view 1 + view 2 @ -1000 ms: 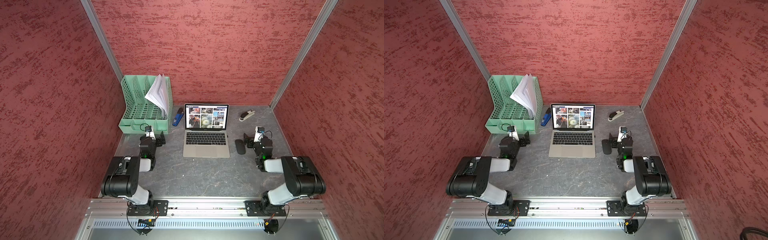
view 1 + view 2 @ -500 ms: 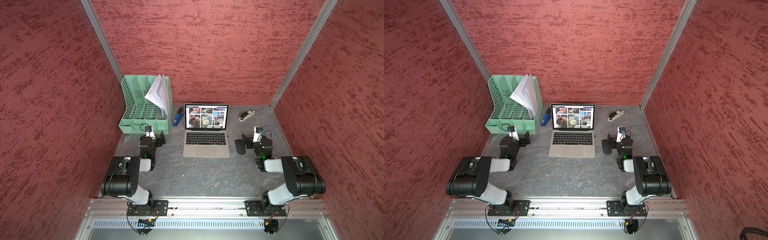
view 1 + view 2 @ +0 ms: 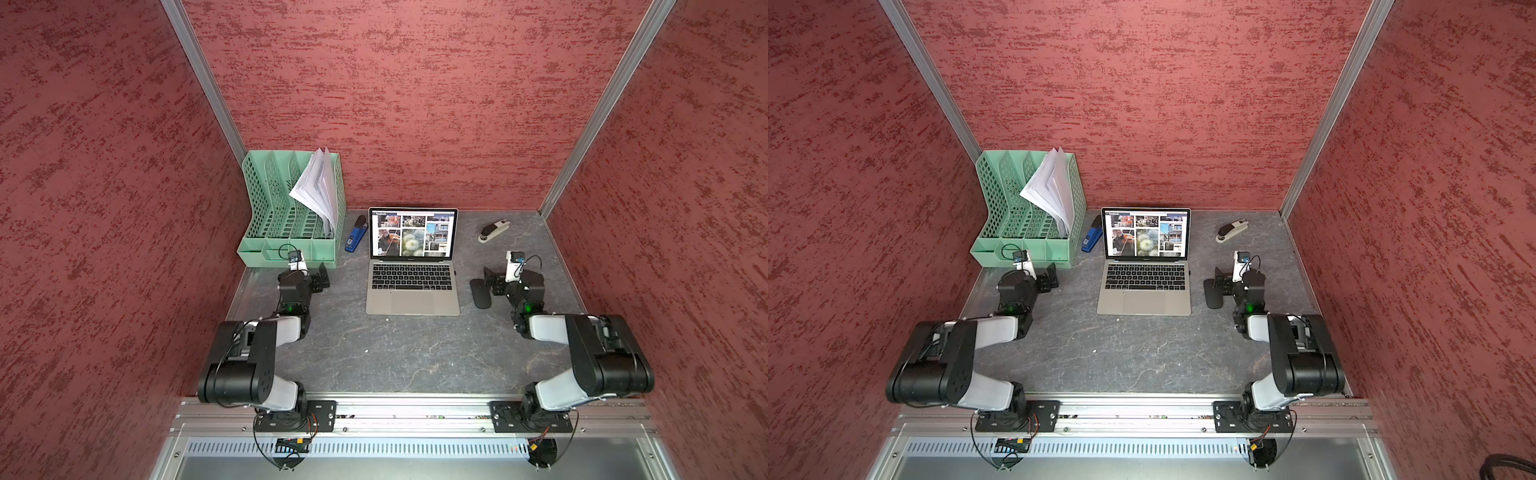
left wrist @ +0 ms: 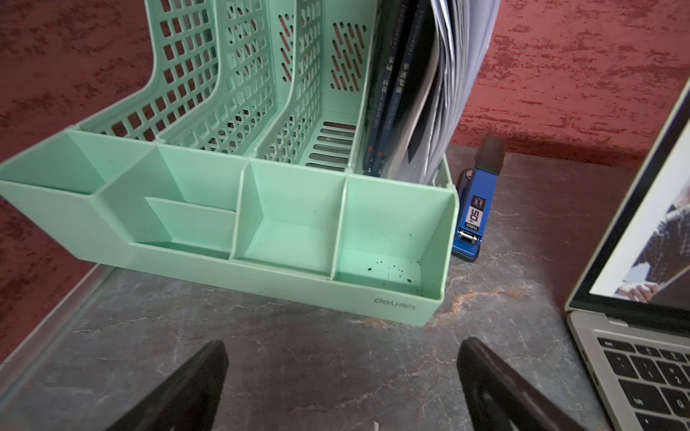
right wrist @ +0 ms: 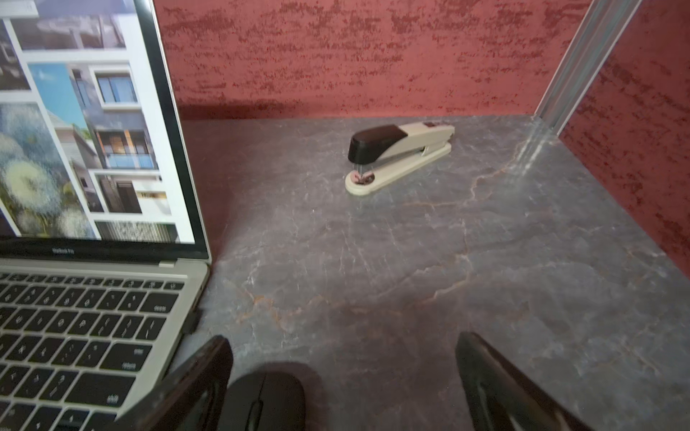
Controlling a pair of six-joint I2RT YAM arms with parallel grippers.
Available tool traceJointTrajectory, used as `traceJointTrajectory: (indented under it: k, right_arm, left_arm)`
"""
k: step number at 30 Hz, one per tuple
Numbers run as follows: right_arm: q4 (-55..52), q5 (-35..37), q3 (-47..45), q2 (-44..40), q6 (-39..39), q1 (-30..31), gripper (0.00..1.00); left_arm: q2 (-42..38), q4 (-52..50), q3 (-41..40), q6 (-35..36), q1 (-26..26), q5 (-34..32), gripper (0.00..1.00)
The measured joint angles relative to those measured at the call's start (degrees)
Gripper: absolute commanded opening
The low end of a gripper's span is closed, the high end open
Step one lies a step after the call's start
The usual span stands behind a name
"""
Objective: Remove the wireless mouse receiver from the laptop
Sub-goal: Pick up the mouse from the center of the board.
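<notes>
Left fingers (image 4: pixel 179 392) and right fingers (image 5: pixel 496 384) gape empty; black mouse (image 5: pixel 265 399) below right, near receiver (image 5: pixel 192 321).

"deli" is moulded on the green organizer's (image 4: pixel 261 284) front wall. The blue stapler (image 4: pixel 472 211) has a label reading "50" and "deli". The laptop (image 5: pixel 86 263) reads "MacBook Pro" under its screen. The print on the book spines (image 4: pixel 388 93) is too small to read.
</notes>
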Motion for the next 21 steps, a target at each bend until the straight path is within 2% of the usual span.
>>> traceJointTrajectory:
  k: [2,5,8,12,14,17,21]
  right_arm:
    - [-12.28,-1.75,9.84,-1.90,-0.35,0.00,0.91]
    - [-27.30,-5.62,26.49,-3.45,-0.13,0.00,0.92]
    - [-38.53,-7.78,36.68,-6.51,1.07,0.63,0.93]
    - [-56.81,-5.18,46.14,-8.61,3.04,2.69,0.93]
    - [-68.98,-1.03,52.19,-6.80,5.07,3.67,0.90]
    - [-80.85,5.01,54.31,-4.26,7.87,4.09,0.88]
    - [-90.29,6.36,45.99,-2.36,11.67,4.09,0.83]
  left_arm:
    - [-4.42,-9.73,6.67,-0.76,-0.04,-0.70,1.00]
    - [-10.51,-22.21,17.68,-1.55,-0.81,-0.94,1.00]
    - [-14.91,-33.18,27.02,-3.34,-2.56,-1.16,1.00]
    - [-16.90,-46.64,35.93,-6.05,-5.57,-0.33,1.00]
    - [-16.17,-54.23,40.02,-7.45,-7.67,0.33,1.00]
    - [-12.70,-64.70,45.44,-9.92,-11.23,1.51,1.00]
    - [-6.88,-74.62,47.56,-14.40,-16.63,2.34,1.00]
